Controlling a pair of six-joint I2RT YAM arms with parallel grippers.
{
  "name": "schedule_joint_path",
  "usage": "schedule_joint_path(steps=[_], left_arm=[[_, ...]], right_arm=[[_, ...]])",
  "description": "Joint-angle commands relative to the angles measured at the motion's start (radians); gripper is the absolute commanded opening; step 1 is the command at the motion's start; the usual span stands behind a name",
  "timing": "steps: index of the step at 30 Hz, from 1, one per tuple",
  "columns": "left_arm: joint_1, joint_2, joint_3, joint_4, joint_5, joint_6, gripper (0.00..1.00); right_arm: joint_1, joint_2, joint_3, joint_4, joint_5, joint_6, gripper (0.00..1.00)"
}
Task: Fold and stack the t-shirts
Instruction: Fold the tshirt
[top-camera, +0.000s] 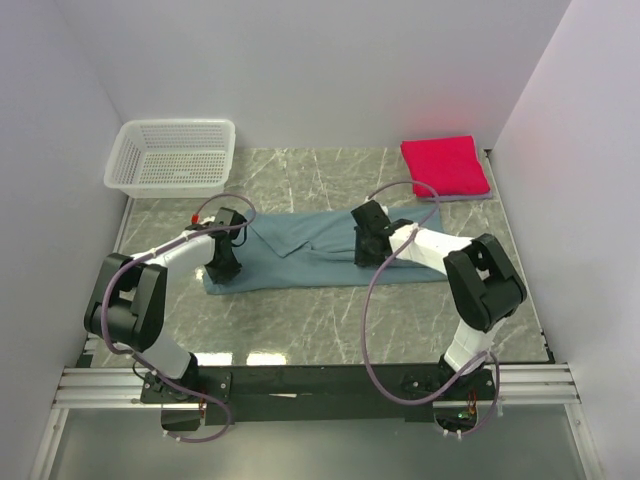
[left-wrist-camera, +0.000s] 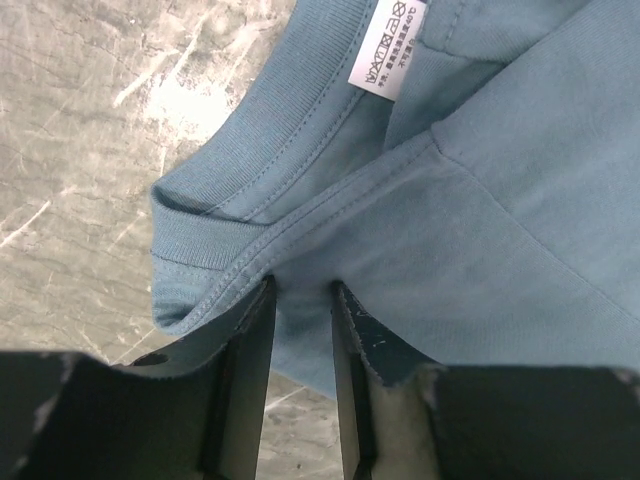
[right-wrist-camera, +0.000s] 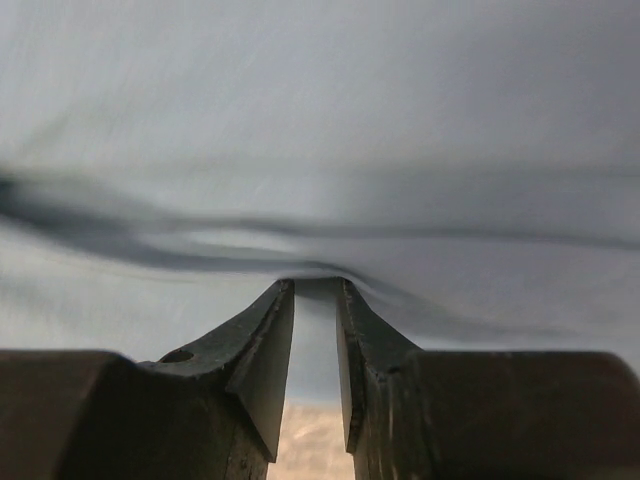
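The teal t-shirt (top-camera: 300, 262) lies across the surface (top-camera: 330, 320), long axis nine to three o'clock. The left end effector (left-wrist-camera: 302, 300) presses on its nine o'clock end and the right end effector (right-wrist-camera: 315, 290) sweeps over its three o'clock half, both nearly closed.

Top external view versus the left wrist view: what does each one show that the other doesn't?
Only top external: the white basket, the folded pink t-shirt at the far right, and the right arm. Only left wrist: the white label inside the ribbed collar. Both: the teal t-shirt, the left end effector pressing on it, and the marble table.
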Motion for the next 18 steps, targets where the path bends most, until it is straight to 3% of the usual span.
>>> schedule_joint_path(steps=[1,10,14,18], left_arm=[[0.011,0.012,-0.024,-0.011,-0.037,0.004,0.35],[0.012,-0.017,-0.042,-0.021,-0.048,0.001,0.38],[0.019,-0.054,-0.039,-0.032,-0.043,-0.008,0.42],[0.032,-0.114,-0.024,-0.051,-0.046,-0.022,0.52]], right_arm=[[-0.07,0.028,0.07,0.016,0.102,-0.008,0.32],[-0.346,0.062,0.24,-0.053,0.205,-0.019,0.45],[-0.441,-0.051,0.205,-0.081,0.173,0.001,0.51],[-0.466,-0.16,0.072,-0.07,0.141,0.018,0.57]])
